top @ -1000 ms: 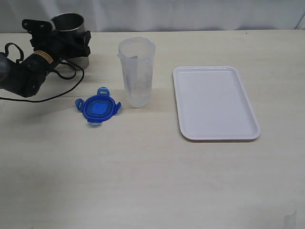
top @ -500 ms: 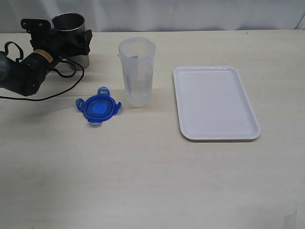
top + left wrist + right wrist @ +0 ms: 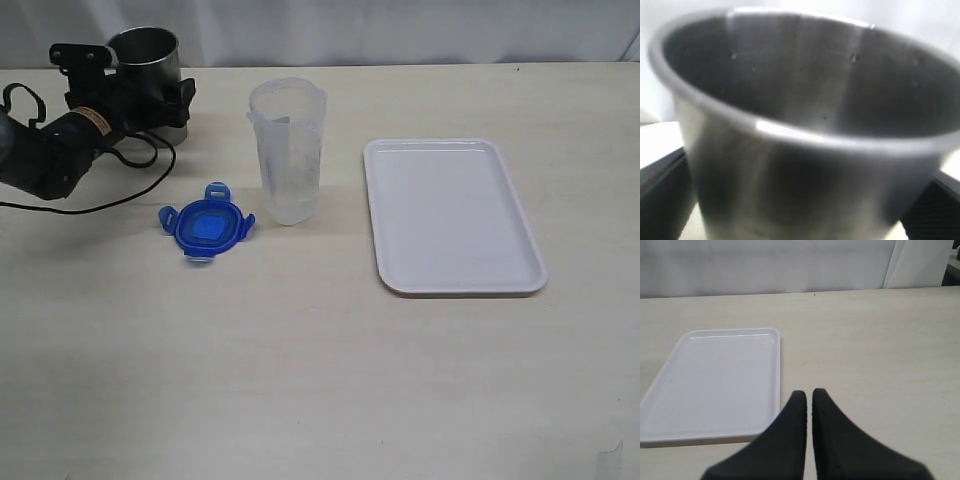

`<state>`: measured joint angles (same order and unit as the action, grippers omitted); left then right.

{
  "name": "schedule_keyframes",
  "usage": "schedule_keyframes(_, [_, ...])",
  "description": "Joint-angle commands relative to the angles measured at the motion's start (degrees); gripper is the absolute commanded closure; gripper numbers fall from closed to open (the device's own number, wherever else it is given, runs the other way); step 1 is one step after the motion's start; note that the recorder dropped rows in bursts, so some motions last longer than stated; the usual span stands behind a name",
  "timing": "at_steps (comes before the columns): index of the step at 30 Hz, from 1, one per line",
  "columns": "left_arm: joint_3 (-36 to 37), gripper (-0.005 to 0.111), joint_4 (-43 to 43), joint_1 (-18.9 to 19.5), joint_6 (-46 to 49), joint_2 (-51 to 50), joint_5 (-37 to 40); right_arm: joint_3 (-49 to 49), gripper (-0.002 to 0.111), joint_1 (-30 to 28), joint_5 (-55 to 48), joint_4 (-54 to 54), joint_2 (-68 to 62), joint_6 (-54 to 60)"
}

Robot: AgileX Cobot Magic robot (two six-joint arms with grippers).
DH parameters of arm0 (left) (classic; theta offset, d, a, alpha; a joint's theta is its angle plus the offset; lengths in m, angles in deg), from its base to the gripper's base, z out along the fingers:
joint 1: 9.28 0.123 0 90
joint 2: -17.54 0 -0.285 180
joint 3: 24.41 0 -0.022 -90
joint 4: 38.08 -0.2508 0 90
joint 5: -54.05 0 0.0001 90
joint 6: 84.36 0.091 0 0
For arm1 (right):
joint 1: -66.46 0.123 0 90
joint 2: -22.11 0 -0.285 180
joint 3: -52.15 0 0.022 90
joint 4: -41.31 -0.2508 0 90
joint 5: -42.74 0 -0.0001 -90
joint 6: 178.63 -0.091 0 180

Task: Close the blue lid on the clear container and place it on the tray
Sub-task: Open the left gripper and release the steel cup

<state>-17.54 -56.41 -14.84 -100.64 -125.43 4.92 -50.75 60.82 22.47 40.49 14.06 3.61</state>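
Nothing done yet: blue lid (image 3: pixel 207 228) off at clear container's (image 3: pixel 287 150) eight o'clock, tray (image 3: pixel 455 215) at three, left gripper (image 3: pixel 135 80) straddling steel cup (image 3: pixel 805 150) wide, grip unclear, right gripper (image 3: pixel 809 395) pinched shut, empty.

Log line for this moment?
left gripper: open around steel cup | right gripper: shut | blue lid: on table beside clear container | tray: unloaded

Legible text, numbers, brands, signs: none in any view. One possible label entered: a narrow yellow band (image 3: pixel 91 117) around the black left arm (image 3: pixel 45 160), seen in the exterior view, with dark marks too small to read. Other surfaces entered as plain where they show: blue lid (image 3: pixel 206 225), uniform blue with a paler centre; clear container (image 3: pixel 287 150); white tray (image 3: pixel 450 215); steel cup (image 3: pixel 800 125); worktop (image 3: pixel 300 380).
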Motion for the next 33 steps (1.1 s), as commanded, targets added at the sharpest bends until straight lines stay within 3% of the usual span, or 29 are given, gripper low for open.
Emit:
schedule_keyframes(1, [2.06, 0.016, -0.41, -0.43, -0.43, 2.38, -0.91, 0.12, 0.104, -0.25, 0.63, 0.04, 0.27, -0.06])
schedule_keyframes(13, [7.98, 0.016, -0.41, -0.33, -0.08, 6.29, -0.35, 0.12, 0.104, -0.25, 0.63, 0.04, 0.27, -0.06])
schedule_keyframes(28, [20.34, 0.017, 0.25, -0.45, -0.08, 16.19, -2.30, 0.12, 0.104, -0.25, 0.63, 0.04, 0.27, -0.06])
schedule_keyframes(30, [22.02, 0.020, 0.39, -0.45, -0.29, 18.49, -2.19, 0.12, 0.104, -0.25, 0.63, 0.04, 0.27, -0.06])
schedule_keyframes(33, [24.97, 0.043, 0.39, -0.45, -0.29, 22.05, -1.10, 0.12, 0.104, -0.25, 0.63, 0.04, 0.27, -0.06])
